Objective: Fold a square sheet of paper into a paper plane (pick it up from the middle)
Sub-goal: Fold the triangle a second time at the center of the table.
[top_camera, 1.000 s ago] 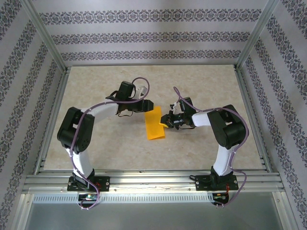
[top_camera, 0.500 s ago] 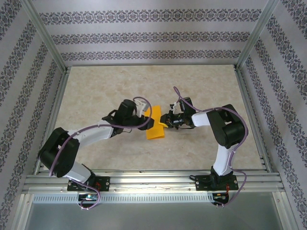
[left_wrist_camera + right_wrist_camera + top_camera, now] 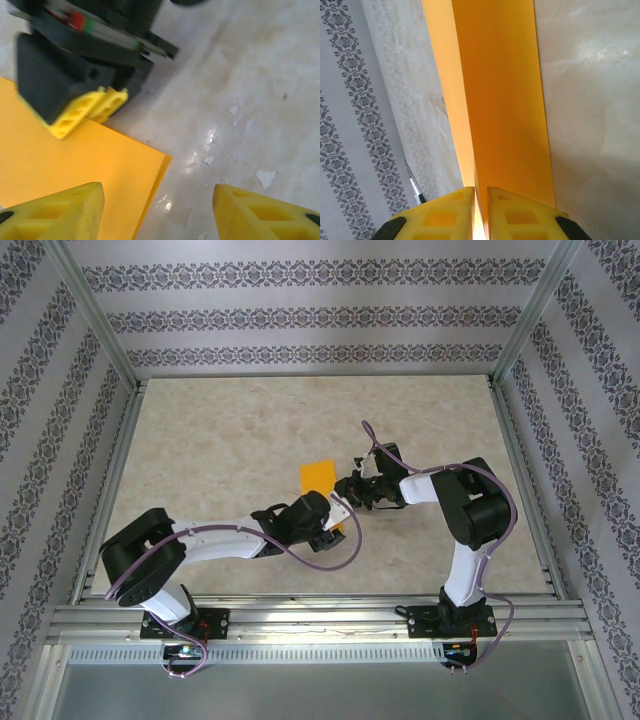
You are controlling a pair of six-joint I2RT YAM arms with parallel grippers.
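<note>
The orange paper [image 3: 317,476] lies on the marbled table [image 3: 200,440], plain and folded to a narrow strip. My right gripper [image 3: 481,200] sits at the paper's right edge, fingers nearly together, pinching the layers there. My left gripper [image 3: 157,200] hovers over the paper's near corner, jaws spread wide and empty: one finger above the paper, the other above bare table beside it.

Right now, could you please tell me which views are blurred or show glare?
Left wrist view: the right end effector is blurred, and bright glare spots the table. Right wrist view: the orange sheet is fairly sharp, with soft sheen on the table beside it. Top view: even light, crisp.
</note>
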